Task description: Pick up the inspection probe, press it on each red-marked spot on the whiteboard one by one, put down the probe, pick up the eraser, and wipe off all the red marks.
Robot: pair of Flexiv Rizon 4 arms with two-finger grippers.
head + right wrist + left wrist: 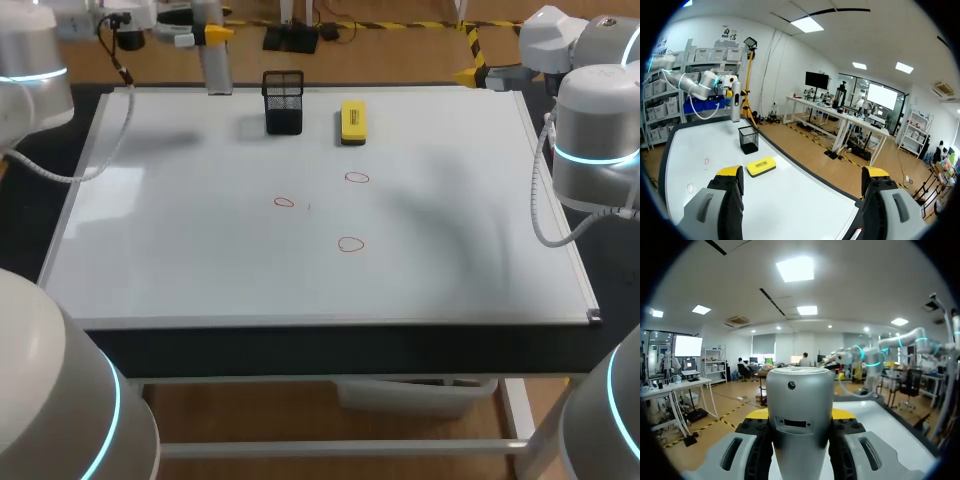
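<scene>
- Table (pixel 300 350): carries a whiteboard (pixel 200 270) that covers nearly the whole top.
- Red marks: three small red rings are drawn near the middle of the whiteboard. The nearest red mark (pixel 350 244) lies on the near side. A second (pixel 285 202) lies further back and to the left. A third (pixel 357 178) is the furthest back and sits almost directly behind the first. All three are apart from one another.
- Eraser (pixel 352 122): yellow, lying flat on the whiteboard behind the marks, untouched by either arm.
- Mesh holder (pixel 284 102): black, upright, just left of the eraser and apart from it.
- Right gripper (pixel 802 172): at the far right side, above the whiteboard's edge. Its fingers (pixel 727 200) are spread wide with nothing between them.
- Left gripper (pixel 800 415): at the far left edge of the whiteboard, left of the mesh holder. Its fingers (pixel 732 455) are closed against both sides of the inspection probe (pixel 800 390).
- Inspection probe: a silver cylinder held upright. Its lower end is clear of the whiteboard.
</scene>
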